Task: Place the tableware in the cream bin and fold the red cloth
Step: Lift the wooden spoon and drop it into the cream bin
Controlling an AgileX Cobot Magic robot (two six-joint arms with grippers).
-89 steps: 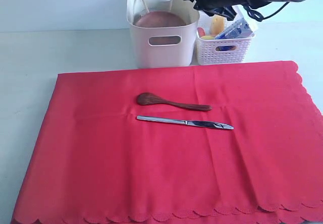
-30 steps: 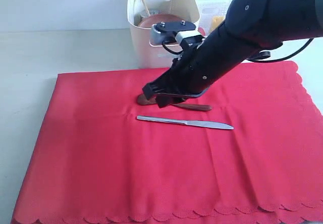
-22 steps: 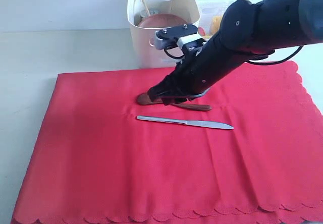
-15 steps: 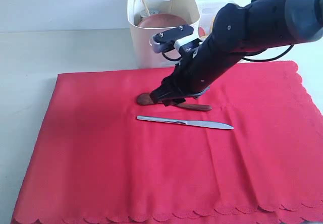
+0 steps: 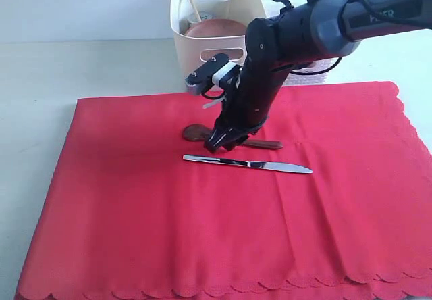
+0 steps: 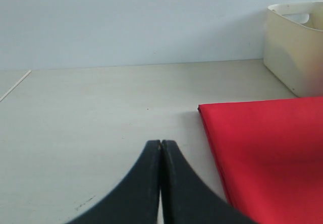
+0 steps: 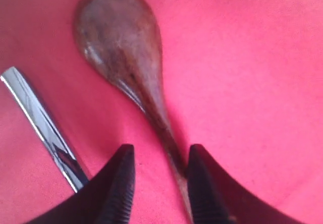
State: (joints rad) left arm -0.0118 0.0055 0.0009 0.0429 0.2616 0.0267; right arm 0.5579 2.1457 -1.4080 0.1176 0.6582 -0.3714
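Exterior view, surface: pale table (image 5: 40, 70); plain light wall behind.
Red cloth (image 5: 169, 232): one, flat, folded.
Metal knife (image 5: 246, 164): one, on cloth.
Wooden spoon (image 5: 194, 133): one, just beyond knife.
Right gripper (image 5: 224, 144): partly open, straddling spoon handle, not clamped.
Left gripper (image 6: 161, 183): closed, empty.
Cream bin (image 5: 216, 50): one, beyond cloth, holding wooden plate (image 5: 210, 28).

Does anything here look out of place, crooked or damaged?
Nothing stands out. The spoon and knife lie flat on the red cloth, which is folded flat with only faint creases. The right gripper has its open jaws on either side of the spoon's handle.
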